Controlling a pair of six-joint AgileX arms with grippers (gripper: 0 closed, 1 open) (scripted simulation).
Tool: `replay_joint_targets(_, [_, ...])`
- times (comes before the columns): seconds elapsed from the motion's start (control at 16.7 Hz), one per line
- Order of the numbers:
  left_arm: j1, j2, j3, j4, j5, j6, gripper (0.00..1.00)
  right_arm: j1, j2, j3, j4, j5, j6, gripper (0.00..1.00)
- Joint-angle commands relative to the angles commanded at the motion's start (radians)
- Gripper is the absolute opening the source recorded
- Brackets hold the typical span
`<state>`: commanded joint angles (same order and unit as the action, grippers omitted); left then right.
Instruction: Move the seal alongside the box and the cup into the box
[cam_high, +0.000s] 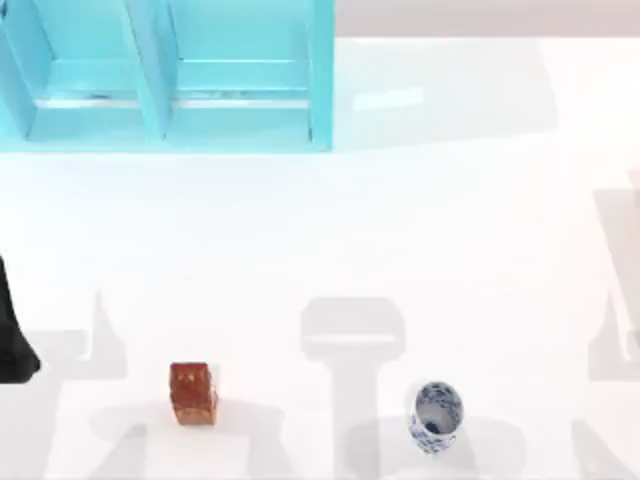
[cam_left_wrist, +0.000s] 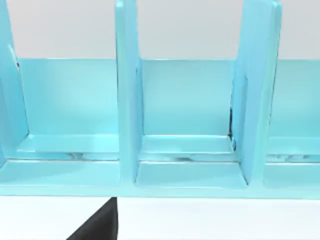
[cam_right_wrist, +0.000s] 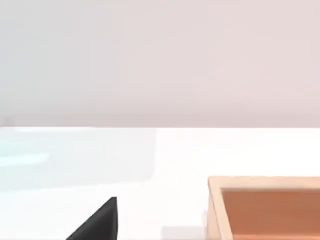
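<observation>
At the top view's far left edge, about nine o'clock, a dark piece of my left arm (cam_high: 14, 335) juts over the white counter (cam_high: 400, 220); whether its fingers are clenched or released I cannot tell. A turquoise shelf unit (cam_high: 170, 75) with upright dividers fills the ten to eleven o'clock corner, and the left wrist view looks straight into its compartments (cam_left_wrist: 187, 107). The seal (cam_high: 193, 393), reddish-brown, stands at about seven o'clock near the front edge. The cup (cam_high: 435, 415), white with blue pattern, sits at about five o'clock, standing upright, well apart from the seal. The right wrist view shows the corner of a wooden box (cam_right_wrist: 265, 207) on the counter; the right arm's fingers cannot be judged.
</observation>
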<state>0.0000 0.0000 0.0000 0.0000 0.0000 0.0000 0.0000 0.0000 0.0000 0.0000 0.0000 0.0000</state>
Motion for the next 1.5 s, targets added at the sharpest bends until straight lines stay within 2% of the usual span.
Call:
replay_joint_targets(0.3, [0.000, 0.000, 0.000, 0.000, 0.000, 0.000, 1.00, 0.018, 0.045, 0.048, -0.030, 0.001, 0.014, 1.00])
replay_joint_targets(0.6, [0.000, 0.000, 0.000, 0.000, 0.000, 0.000, 1.00, 0.124, 0.288, 0.305, -0.191, 0.003, 0.101, 1.00])
replay_joint_targets(0.96, [0.000, 0.000, 0.000, 0.000, 0.000, 0.000, 1.00, 0.338, 0.794, 0.828, -0.523, -0.003, 0.298, 1.00])
replay_joint_targets(1.5, [0.000, 0.000, 0.000, 0.000, 0.000, 0.000, 1.00, 0.716, 1.742, 1.808, -1.130, -0.006, 0.684, 1.00])
